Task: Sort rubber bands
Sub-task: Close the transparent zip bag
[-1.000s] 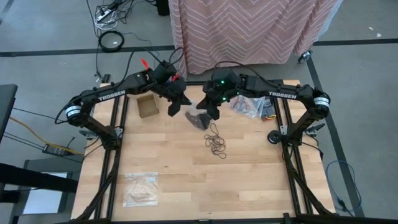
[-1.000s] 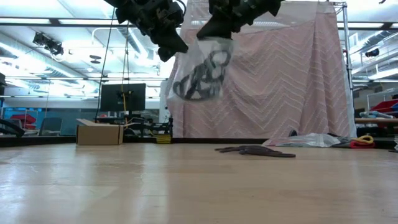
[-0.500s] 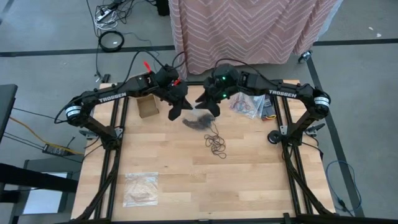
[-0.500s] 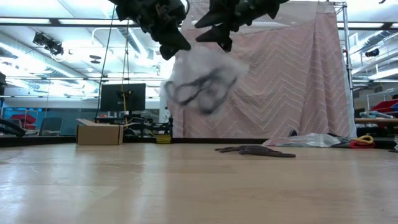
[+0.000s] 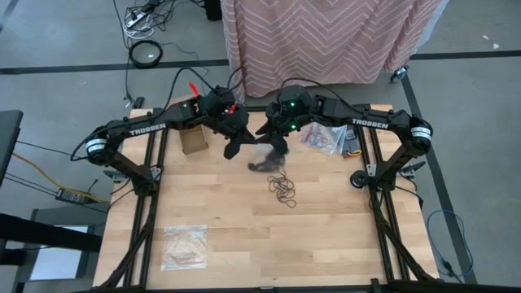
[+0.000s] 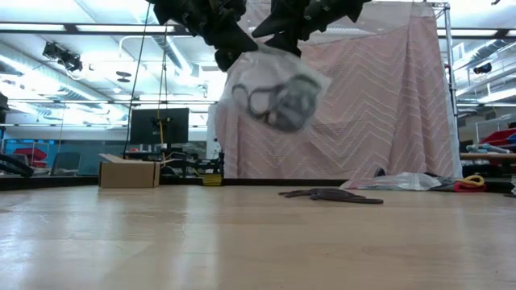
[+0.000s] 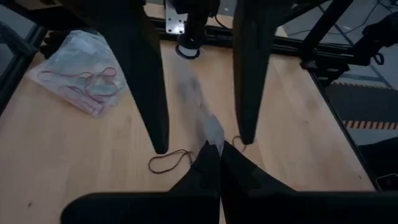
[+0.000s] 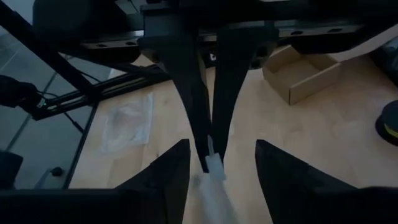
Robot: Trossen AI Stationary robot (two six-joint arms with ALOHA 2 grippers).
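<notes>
From above, we see our left gripper (image 5: 234, 145) and our right gripper (image 5: 279, 145) meeting over the far middle of the wooden table (image 5: 326, 236). Between them hangs a clear bag (image 5: 262, 160) holding dark rubber bands (image 5: 264, 165). A loose heap of black bands (image 5: 282, 189) lies on the wood just nearer the front, more coloured bands (image 5: 326, 138) sit in crinkled plastic under the right arm, another filled bag (image 5: 185, 247) rests at the front left, and a small cardboard box (image 5: 194, 139) stands by the left arm.

At table height, the bag (image 6: 274, 89) dangles well clear of the surface, limp and see-through, its black loops (image 6: 278, 101) bunched low.

Through the left wrist camera, our left fingers (image 7: 208, 171) are pinched tight on the bag's top edge (image 7: 211, 130); the right arm's two fingers (image 7: 249, 74) stand spread apart on either side of the film, gripping nothing.

Through the right wrist camera, our right fingers (image 8: 171, 168) likewise stand parted, with the left gripper's closed tips (image 8: 208, 152) between them.

We judge the bag light, slippery and floppy, best pinched at a corner or edge; the bands are soft, stretchy, prone to tangling.
</notes>
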